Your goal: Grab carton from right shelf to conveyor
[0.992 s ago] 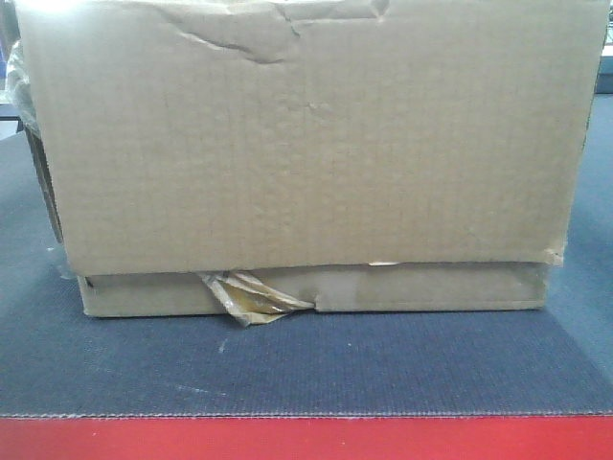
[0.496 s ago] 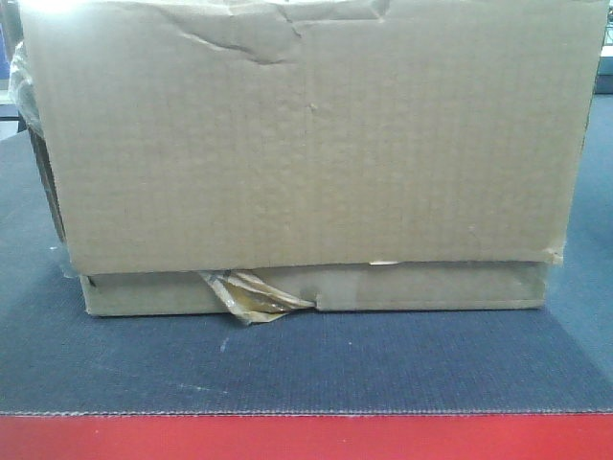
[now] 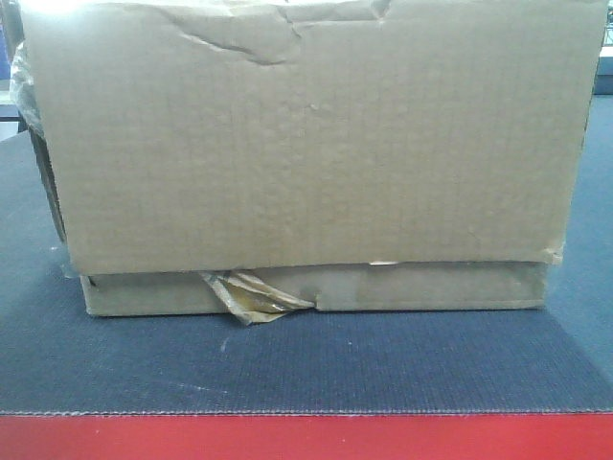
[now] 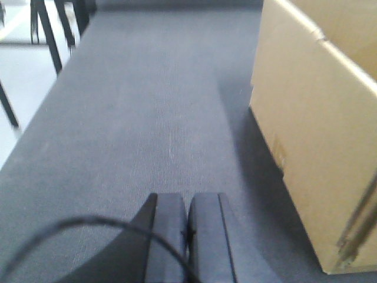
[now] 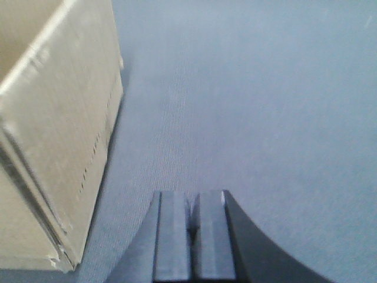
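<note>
A large brown carton (image 3: 306,144) fills the front view, resting on a dark grey belt-like mat (image 3: 306,364). Torn tape hangs at its lower front edge. In the left wrist view the carton (image 4: 318,135) stands to the right of my left gripper (image 4: 187,203), which is shut and empty above the mat, apart from the carton. In the right wrist view the carton (image 5: 53,130) stands to the left of my right gripper (image 5: 193,200), which is shut and empty, also apart from it. Neither gripper shows in the front view.
A red strip (image 3: 306,438) runs along the mat's near edge. Black frame legs (image 4: 53,29) stand on a pale floor beyond the mat's left side. A black cable (image 4: 88,227) loops over the left gripper.
</note>
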Robot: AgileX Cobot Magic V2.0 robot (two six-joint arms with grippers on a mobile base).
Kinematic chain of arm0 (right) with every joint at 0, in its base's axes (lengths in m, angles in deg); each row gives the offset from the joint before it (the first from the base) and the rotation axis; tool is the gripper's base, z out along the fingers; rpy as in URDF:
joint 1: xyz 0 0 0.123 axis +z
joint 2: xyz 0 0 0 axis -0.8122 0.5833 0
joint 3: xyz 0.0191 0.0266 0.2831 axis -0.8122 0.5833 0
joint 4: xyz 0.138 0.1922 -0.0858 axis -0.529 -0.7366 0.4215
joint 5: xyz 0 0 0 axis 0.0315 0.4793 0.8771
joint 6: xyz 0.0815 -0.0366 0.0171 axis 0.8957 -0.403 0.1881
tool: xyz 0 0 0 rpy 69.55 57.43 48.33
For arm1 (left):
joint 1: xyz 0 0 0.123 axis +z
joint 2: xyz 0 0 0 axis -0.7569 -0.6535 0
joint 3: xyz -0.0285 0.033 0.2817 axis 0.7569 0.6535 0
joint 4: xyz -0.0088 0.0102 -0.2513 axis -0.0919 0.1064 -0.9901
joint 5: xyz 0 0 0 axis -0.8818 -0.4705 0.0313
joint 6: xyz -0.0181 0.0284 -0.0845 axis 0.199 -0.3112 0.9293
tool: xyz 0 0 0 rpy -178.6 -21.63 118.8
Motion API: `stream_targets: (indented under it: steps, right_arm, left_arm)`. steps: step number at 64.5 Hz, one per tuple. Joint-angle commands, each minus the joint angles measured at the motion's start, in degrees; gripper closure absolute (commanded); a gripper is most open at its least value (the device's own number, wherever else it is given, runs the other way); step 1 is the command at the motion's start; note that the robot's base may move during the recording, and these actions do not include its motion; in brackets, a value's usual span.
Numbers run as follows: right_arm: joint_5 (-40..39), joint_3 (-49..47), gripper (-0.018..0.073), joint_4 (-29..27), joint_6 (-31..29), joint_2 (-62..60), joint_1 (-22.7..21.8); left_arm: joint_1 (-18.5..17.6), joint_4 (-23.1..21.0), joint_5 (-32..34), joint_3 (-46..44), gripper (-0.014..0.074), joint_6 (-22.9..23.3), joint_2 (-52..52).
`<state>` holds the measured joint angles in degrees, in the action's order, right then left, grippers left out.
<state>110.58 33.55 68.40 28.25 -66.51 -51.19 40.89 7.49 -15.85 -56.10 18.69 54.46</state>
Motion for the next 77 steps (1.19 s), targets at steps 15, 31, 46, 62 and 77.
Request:
stream_targets:
  steps: [15, 31, 46, 62, 77]
  right_arm:
    - [-2.67, 4.46, 0.0626, 0.62, -0.46, -18.43, -0.23]
    - [-2.67, 4.71, 0.0626, 0.62, -0.46, -19.48, -0.23]
    - [-2.67, 4.71, 0.0626, 0.62, -0.46, -19.48, -0.23]
    - [-2.67, 4.71, 0.0626, 0.62, -0.46, -19.48, -0.23]
    - [-2.67, 4.71, 0.0626, 0.62, -0.46, -19.48, -0.23]
  left_arm:
    - [0.08, 0.38, 1.92, 1.57, 0.0602, -0.28, 11.67]
    - [0.08, 0.46, 1.92, 1.57, 0.0602, -0.28, 12.03]
    - [0.08, 0.46, 1.92, 1.57, 0.0602, -0.28, 12.03]
    - [0.08, 0.46, 1.92, 1.57, 0.0602, -0.28, 12.03]
    - [2.73, -7.07, 1.94, 2.59, 0.0602, -9.82, 14.66]
